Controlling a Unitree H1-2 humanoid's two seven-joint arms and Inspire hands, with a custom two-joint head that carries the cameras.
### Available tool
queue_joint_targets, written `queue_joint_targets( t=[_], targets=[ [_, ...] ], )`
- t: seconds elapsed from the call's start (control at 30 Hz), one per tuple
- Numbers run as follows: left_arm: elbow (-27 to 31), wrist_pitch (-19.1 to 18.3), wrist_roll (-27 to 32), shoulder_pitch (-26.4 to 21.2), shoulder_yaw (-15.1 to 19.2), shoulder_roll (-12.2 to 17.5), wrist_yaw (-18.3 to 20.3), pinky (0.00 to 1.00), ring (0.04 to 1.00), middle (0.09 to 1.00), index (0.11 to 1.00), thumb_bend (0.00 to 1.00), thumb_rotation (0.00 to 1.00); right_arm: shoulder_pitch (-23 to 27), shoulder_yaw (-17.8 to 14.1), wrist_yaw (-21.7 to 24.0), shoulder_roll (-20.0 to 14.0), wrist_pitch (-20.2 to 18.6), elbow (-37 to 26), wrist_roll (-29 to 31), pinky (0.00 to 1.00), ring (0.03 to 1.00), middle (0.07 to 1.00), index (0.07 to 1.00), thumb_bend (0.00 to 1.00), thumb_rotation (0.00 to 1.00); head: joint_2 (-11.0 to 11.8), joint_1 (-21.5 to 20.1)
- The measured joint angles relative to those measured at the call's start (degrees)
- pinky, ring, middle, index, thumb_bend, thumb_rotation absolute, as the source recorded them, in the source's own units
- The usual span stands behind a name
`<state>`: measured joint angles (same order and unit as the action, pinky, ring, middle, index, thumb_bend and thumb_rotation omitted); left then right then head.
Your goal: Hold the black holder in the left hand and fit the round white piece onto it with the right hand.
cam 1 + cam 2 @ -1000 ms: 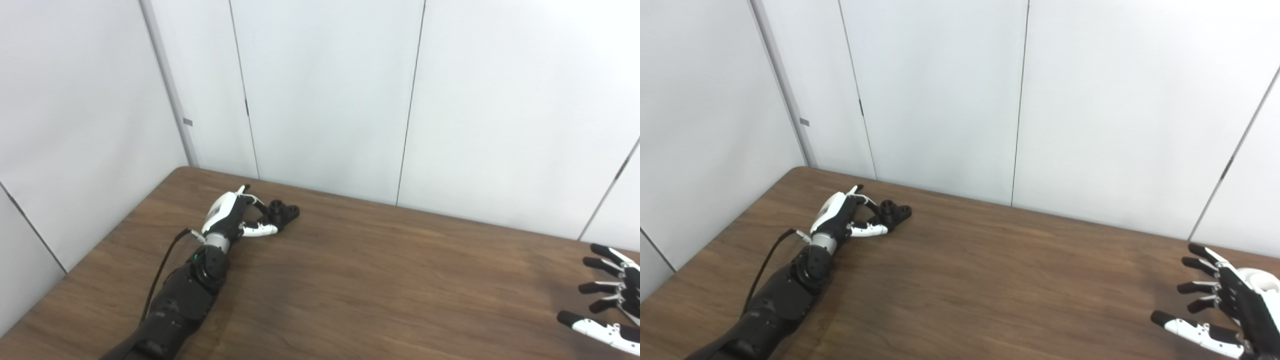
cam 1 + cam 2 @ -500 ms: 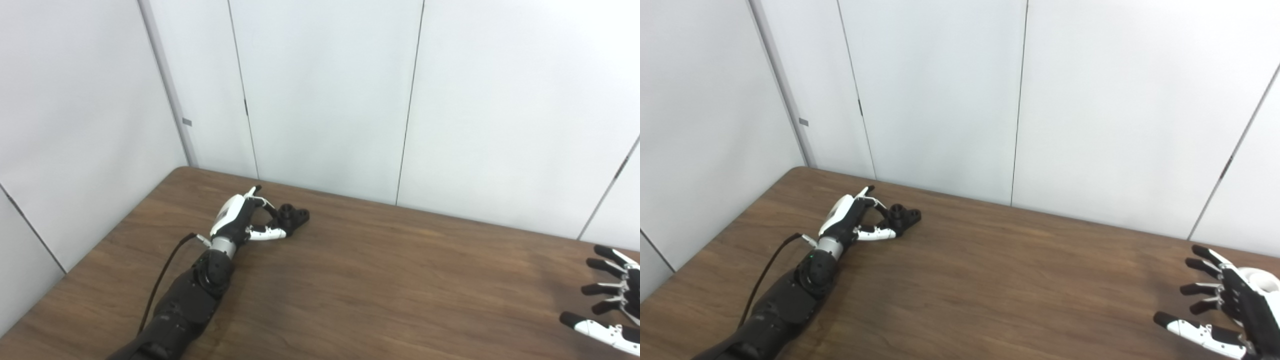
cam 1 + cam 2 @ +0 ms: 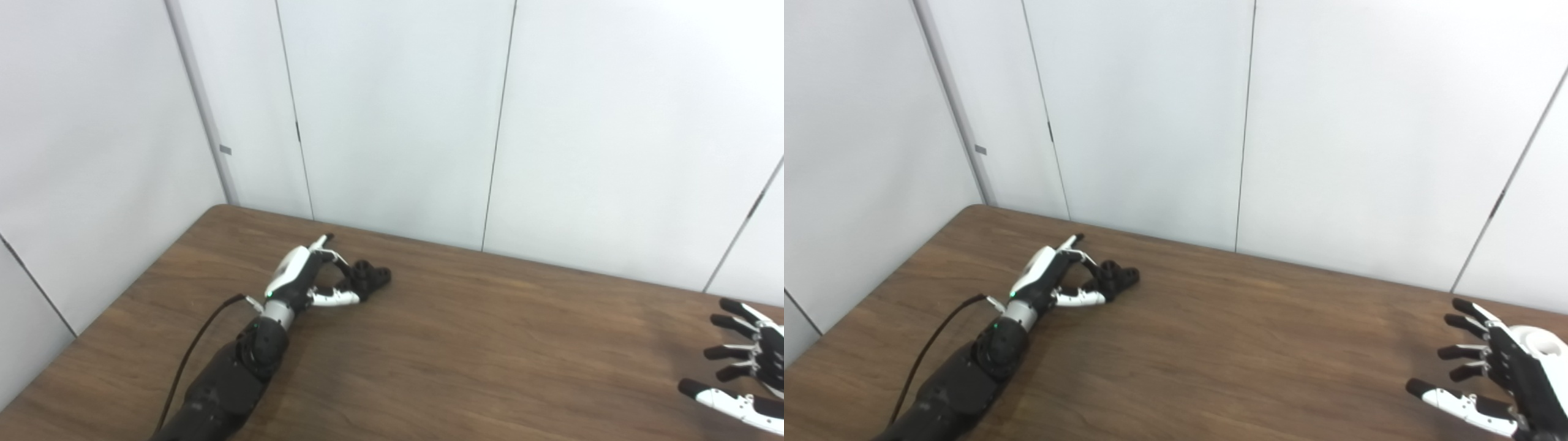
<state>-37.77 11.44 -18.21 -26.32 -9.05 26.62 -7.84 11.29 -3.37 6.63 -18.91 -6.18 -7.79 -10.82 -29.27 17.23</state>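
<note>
The black holder (image 3: pixel 371 277) is a small lobed part with round holes, low over the far left of the brown table (image 3: pixel 478 349). My left hand (image 3: pixel 303 278) is shut on it, thumb below and fingers curled over its near end. At the right edge my right hand (image 3: pixel 1488 376) is open, fingers spread, holding nothing. The round white piece (image 3: pixel 1542 346) lies on the table just behind that hand, partly hidden by it, and shows only in the right eye view.
White wall panels (image 3: pixel 398 122) close off the table's back and left sides. A black cable (image 3: pixel 196 349) runs along my left forearm. The table's left edge slants down past that arm.
My left hand has slid to the right and slightly nearer along the table, with the black holder in it. The right hand has barely moved. The camera has shifted a little.
</note>
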Motion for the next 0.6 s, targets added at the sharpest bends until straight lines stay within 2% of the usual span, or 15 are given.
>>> queue_joint_targets(
  t=[0.33, 0.4, 0.6],
  targets=[
    [8.3, 1.7, -0.6, 3.7, -3.0, -1.3, 3.8, 1.0, 1.0, 1.0, 0.485, 0.52, 0.06, 0.6, 0.3, -0.1, 1.1, -0.3, -0.5, -1.4, 0.52, 0.646, 0.816, 0.868, 0.64, 0.1, -1.2, -3.9],
    [9.6, 1.8, -0.9, 4.1, -3.7, -1.5, 4.5, 1.0, 1.0, 1.0, 0.484, 0.52, 0.06, 0.8, 0.2, -0.1, 1.6, -0.7, -0.8, -1.0, 0.52, 0.668, 0.829, 0.873, 0.65, 0.13, -1.8, -5.8],
    [13.0, 2.9, -1.3, 5.3, -5.6, -2.5, 7.4, 1.0, 1.0, 1.0, 0.484, 0.52, 0.06, 1.0, 0.1, 0.0, 1.8, -1.3, -1.5, -0.8, 0.52, 0.675, 0.831, 0.873, 0.68, 0.18, -2.5, -7.9]
  ],
)
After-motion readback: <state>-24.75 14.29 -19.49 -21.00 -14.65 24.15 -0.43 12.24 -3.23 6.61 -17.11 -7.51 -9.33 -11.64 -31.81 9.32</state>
